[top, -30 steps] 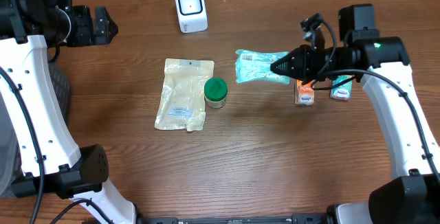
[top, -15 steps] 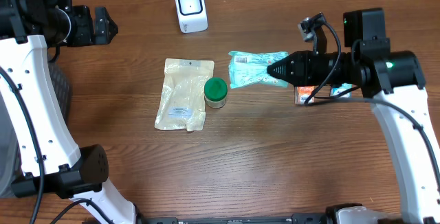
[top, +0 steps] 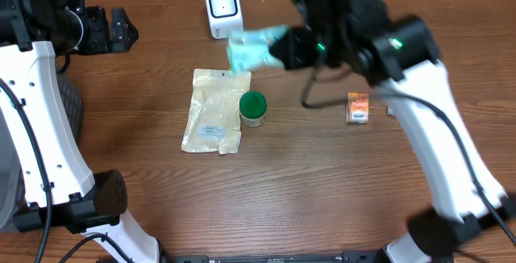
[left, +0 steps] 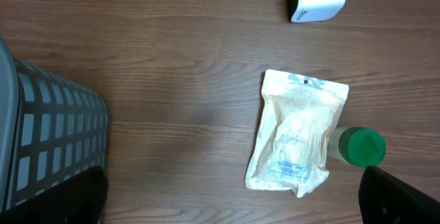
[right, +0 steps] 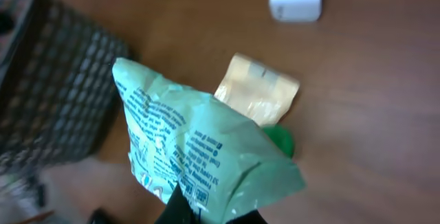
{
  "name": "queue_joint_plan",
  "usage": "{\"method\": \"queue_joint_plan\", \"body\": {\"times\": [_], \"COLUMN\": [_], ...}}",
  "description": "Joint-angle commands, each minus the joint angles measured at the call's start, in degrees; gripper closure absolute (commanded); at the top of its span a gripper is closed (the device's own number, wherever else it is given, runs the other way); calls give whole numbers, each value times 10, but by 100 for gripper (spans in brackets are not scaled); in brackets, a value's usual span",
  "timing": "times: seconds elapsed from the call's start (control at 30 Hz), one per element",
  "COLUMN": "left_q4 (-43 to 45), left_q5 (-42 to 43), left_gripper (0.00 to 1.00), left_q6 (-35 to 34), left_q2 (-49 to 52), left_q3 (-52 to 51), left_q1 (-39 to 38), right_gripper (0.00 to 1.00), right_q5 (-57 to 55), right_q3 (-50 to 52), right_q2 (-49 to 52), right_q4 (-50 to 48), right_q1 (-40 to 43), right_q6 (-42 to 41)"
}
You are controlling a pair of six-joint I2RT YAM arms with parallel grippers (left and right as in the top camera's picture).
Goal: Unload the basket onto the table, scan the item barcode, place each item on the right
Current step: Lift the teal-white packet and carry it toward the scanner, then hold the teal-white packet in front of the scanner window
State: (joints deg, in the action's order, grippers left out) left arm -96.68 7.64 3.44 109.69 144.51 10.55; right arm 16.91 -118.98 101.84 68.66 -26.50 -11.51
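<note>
At table's back edge: white scanner [top: 223, 9]; mint packet [top: 251, 48] just right of it, pinched in closed right gripper [top: 282, 48] (print blurred, unreadable). Left gripper [top: 125, 29] spread wide, empty. Green-lidded jar [top: 253, 107] against beige pouch [top: 216, 110]. Grey basket [left: 48, 141] at left, contents unseen.

Looks like a robot lab bench staged as a shop checkout: white barcode scanner [top: 223, 9] on the wooden table [top: 322, 190], sealed pouch [top: 214, 111] and green-lidded jar [top: 253, 107] laid out. Mesh basket [left: 48, 141] alongside.

Crinkled mint-green printed packet [top: 251, 49] aloft, just beside white scanner [top: 223, 9]
</note>
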Motion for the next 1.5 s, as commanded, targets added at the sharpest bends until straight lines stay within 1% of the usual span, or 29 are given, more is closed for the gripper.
{"method": "queue_joint_plan", "body": {"times": [0.0,0.17,0.27,0.37,0.47,0.57,0.63,0.7,0.8,0.93,1.03,1.33,1.47], "left_q4": [-1,-1,-1,-1,-1,-1,-1,-1,-1,-1,-1,-1,-1], "left_q5": [-2,-2,-2,-2,-2,-2,-2,-2,-2,-2,-2,-2,-2], "left_gripper": [1,1,0,0,0,1,0,0,0,1,0,0,0], "left_q6": [9,9,9,9,9,9,9,9,9,9,9,9,9], "left_q2": [3,3,3,3,3,3,3,3,3,3,3,3,3], "left_q3": [0,0,0,0,0,0,0,0,0,0,0,0,0], "left_q1": [3,3,3,3,3,3,3,3,3,3,3,3,3], "right_gripper": [96,96,96,96,96,96,95,92,90,92,95,96,96], "right_q5": [-170,-349,-448,-511,-518,-518,-518,-515,-507,-508,-508,-520,-522], "right_q3": [-77,-82,-82,-82,-81,-81,-81,-81,-81,-81,-79,-79,-79], "right_q2": [83,174,231,285,326,361,382,402,423,441,442,442,442], "right_q4": [-25,-188,-298,-424,-543,-646,-699,-737,-750,-736,-716,-685,-689], "right_q1": [-22,-58,-73,-80,-80,-80,-80,-78,-75,-76,-76,-79,-80], "right_q6": [36,143,235,339,452,540,583,615,617,643,643,644,677]}}
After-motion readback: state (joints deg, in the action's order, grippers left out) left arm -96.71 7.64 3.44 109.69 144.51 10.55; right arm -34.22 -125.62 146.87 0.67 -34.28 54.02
